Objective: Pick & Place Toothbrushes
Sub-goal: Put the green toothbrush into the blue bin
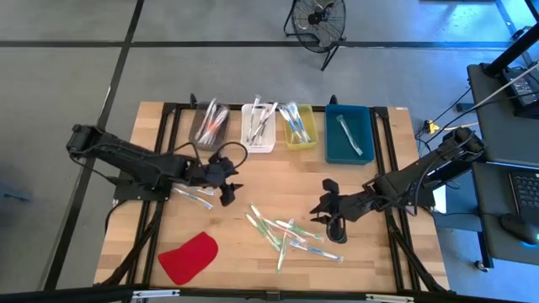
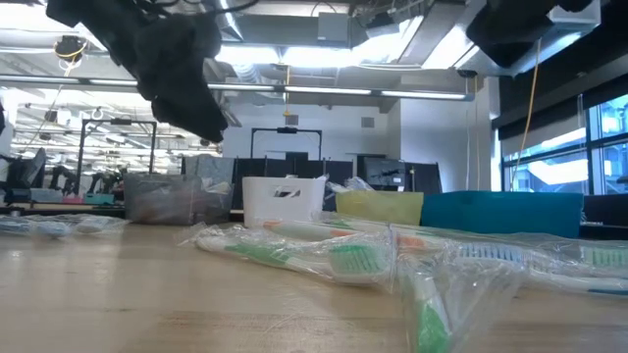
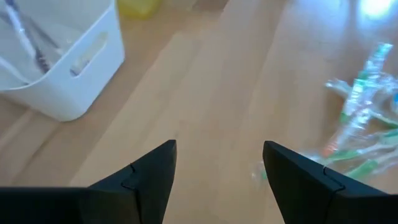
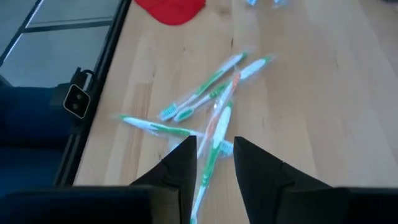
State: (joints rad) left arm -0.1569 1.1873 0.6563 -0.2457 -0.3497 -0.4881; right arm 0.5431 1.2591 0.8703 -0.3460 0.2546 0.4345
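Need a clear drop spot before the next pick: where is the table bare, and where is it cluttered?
Bare wood lies between the white bin and the toothbrush pile, and in front of the blue bin. Crowded: the pile beside the right gripper, and the red cloth at the front left.

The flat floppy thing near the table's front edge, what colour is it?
Red, clearest in the high view.

From my remote station, the right gripper [image 4: 214, 158] shows its two dark fingers [image 4: 180, 163] set narrowly apart, with nothing clamped between them. Directly ahead of the fingertips, a loose cluster of wrapped toothbrushes [image 4: 208, 102] lies on the wooden table [image 4: 311, 93], green and orange parts visible; one passes through the gap between the fingers. Farther ahead, beyond the cluster, lies a flat red piece [image 4: 171, 9].
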